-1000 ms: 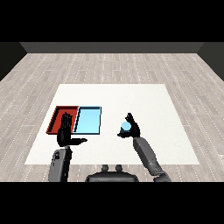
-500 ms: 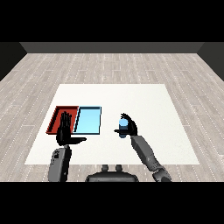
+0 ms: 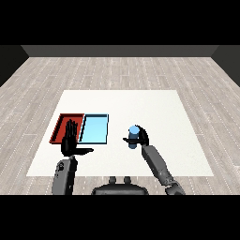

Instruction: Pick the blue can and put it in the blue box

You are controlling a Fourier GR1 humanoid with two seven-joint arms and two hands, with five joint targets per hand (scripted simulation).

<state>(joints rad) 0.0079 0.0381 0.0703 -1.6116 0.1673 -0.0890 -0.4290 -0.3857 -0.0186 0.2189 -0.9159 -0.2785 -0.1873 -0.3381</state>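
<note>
The blue can point(image 3: 134, 136) stands upright in my right hand point(image 3: 140, 138), whose fingers and thumb curl round it, just right of the trays. The light blue tray point(image 3: 94, 129) lies a short way to the left of the can, with nothing in it. My left hand point(image 3: 71, 141) is held up with straight fingers and the thumb out, in front of the red tray's near edge, holding nothing.
The red tray point(image 3: 63, 126) lies against the left side of the blue tray, partly hidden by my left hand. Both sit on the white table point(image 3: 154, 112), whose left edge is close to the red tray.
My right hand has curled round the blue can. The left hand has stayed put.
</note>
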